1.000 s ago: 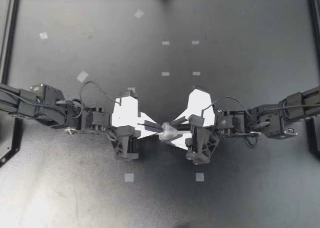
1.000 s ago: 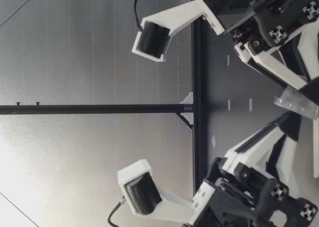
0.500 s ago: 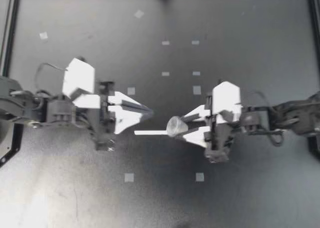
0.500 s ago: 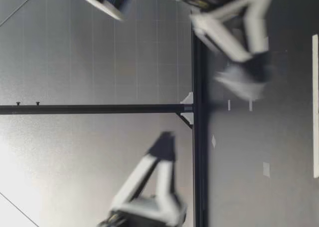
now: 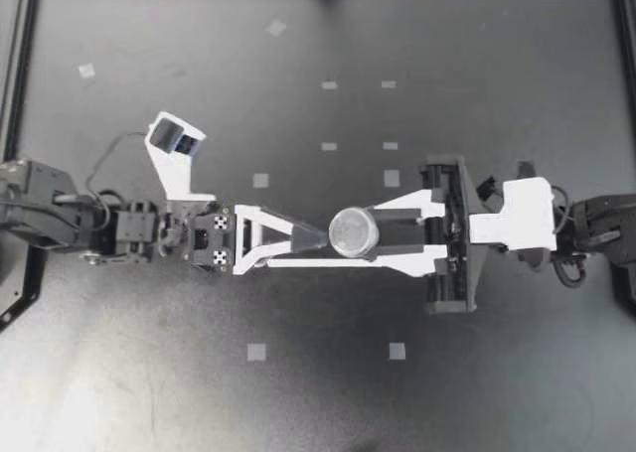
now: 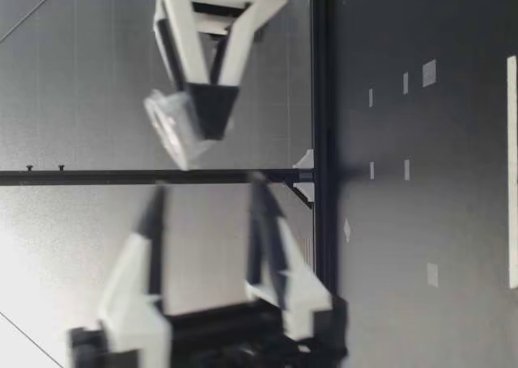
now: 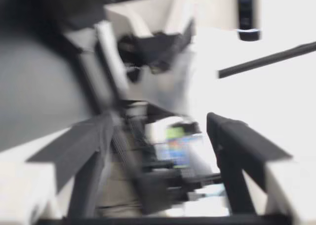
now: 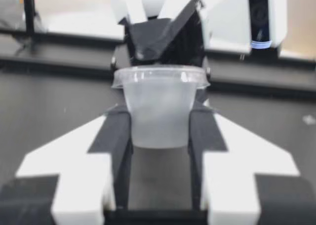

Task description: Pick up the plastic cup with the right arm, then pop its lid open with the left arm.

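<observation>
**Cup held aloft, second pincer alongside**

From above we are seeing our right pincer (image 5: 373,235) pinching the clear cup (image 5: 355,231), mouth up, with our left pincer (image 5: 316,238) just beside it. The low view is adding height: both are hanging well above the table (image 6: 421,222), the left one spread. The right wrist view is showing pads on the cup's sides.

Heavy motion blur, bright background glare
</observation>
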`<action>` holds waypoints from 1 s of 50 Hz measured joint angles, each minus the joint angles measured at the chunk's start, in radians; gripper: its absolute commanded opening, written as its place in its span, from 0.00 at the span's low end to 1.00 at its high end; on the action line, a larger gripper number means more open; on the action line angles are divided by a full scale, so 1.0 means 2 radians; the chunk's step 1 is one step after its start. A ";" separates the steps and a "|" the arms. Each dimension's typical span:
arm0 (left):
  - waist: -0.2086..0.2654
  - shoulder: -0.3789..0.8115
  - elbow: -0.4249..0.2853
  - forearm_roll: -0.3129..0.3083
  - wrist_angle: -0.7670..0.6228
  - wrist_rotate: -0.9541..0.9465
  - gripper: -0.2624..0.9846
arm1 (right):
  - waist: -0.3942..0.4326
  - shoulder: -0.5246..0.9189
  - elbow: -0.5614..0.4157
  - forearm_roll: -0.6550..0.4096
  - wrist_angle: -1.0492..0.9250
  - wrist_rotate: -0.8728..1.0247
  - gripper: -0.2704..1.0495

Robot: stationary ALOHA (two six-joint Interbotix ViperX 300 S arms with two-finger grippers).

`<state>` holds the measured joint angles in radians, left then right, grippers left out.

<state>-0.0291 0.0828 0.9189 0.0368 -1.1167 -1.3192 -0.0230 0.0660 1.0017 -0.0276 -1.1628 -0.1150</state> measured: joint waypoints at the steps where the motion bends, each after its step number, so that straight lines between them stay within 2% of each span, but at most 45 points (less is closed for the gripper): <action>1: -0.001 0.001 -0.002 0.002 -0.003 -0.002 0.75 | 0.000 0.002 0.000 0.000 -0.002 0.000 0.44; 15: -0.001 0.001 -0.009 0.011 -0.009 -0.005 0.75 | 0.000 0.026 0.001 0.000 -0.006 0.007 0.44; 24: 0.000 -0.005 -0.007 0.015 -0.008 -0.002 0.75 | 0.000 0.051 0.004 0.002 -0.001 0.050 0.44; 30: -0.001 -0.021 -0.005 0.018 -0.008 0.016 0.75 | 0.000 0.064 0.019 0.002 0.007 0.075 0.44; 41: -0.002 -0.025 -0.005 0.019 -0.001 0.040 0.75 | 0.000 0.065 0.019 0.002 0.017 0.083 0.44; 46: -0.001 -0.025 -0.002 0.020 0.012 0.091 0.75 | 0.002 0.049 0.020 0.002 0.018 0.084 0.44; 50: -0.001 -0.025 0.002 0.021 0.038 0.185 0.75 | 0.005 0.025 0.019 0.002 0.019 0.089 0.45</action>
<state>-0.0307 0.0322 0.9235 0.0782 -1.0416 -0.9495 -0.0123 0.1166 1.0400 -0.0245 -1.1244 0.0629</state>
